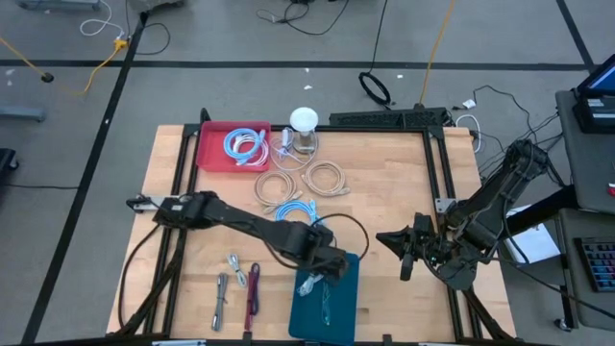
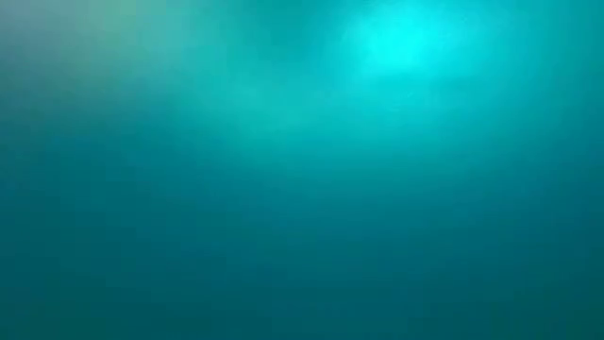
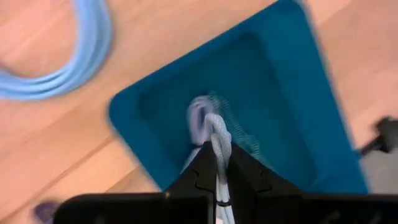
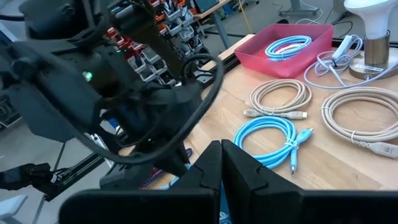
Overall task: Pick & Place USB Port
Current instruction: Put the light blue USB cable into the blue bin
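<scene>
While the left gripper [image 1: 325,272] hangs over the far end of the teal tray [image 1: 342,312], its fingers [image 3: 202,177] are pinched together on a white braided cable [image 3: 214,134] whose looped end dangles into the tray's well. Cable's long axis runs straight out from the fingertips toward the tray floor; a pale connector [image 1: 309,285] lies inside the tray. Tray sits at the near table edge, bare wood to its right. Blue coil [image 1: 293,213] lies just beyond the tray, beige coils [image 1: 325,178] farther back, red bin [image 1: 213,151] holding another blue coil [image 1: 244,145] at the far-left corner, small cables [image 1: 237,286] left of the tray. Right gripper [image 1: 405,252] waits at the right side, fingers drawn together, nothing between them. Low view shows only teal blur.
</scene>
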`<state>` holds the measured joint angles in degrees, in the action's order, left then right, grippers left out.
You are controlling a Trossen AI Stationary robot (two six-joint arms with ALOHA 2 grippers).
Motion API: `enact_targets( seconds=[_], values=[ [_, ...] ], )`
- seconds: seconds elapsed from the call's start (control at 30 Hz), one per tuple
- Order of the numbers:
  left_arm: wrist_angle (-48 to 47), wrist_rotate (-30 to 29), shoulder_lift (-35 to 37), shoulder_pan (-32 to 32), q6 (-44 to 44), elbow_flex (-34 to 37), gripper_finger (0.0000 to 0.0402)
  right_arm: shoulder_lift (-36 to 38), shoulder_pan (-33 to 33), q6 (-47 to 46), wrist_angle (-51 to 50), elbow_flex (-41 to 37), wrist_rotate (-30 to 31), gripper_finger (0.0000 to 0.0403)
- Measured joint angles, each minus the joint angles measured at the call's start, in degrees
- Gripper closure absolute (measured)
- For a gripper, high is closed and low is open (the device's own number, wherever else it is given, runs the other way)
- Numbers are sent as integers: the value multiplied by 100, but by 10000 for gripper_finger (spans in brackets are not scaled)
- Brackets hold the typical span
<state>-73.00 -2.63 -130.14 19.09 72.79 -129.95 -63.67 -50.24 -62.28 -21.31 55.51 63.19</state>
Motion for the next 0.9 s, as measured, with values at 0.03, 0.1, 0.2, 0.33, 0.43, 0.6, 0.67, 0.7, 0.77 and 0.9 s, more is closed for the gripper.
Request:
enact_targets(
  seconds=[0.03,0.1,0.2,0.33,0.43,0.6,0.67,0.7,0.77,0.9],
  values=[
    [179,19,-36,0,-6,-5,388,0,0,0,4,0,-4,403],
    [341,93,-117,7,-10,-7,388,-1,0,0,4,0,-12,403],
    [314,174,-242,17,-11,-3,388,-1,0,0,5,0,-14,403],
    [304,300,-294,13,-37,-4,388,1,0,0,-18,0,-17,403],
    [307,332,-413,9,-72,-2,388,-1,0,0,-31,0,-18,403],
    [404,423,-548,11,-120,0,388,-1,0,4,-37,0,-18,403],
    [438,430,-583,15,-136,0,388,-1,0,17,-36,0,-21,403],
    [458,430,-597,15,-167,2,388,-1,0,16,-38,0,-21,403],
    [582,429,-626,-18,-178,9,388,-1,0,15,-35,0,-21,403],
    [649,586,-709,-61,-232,4,388,-1,0,7,-31,0,-21,403]
  ],
)
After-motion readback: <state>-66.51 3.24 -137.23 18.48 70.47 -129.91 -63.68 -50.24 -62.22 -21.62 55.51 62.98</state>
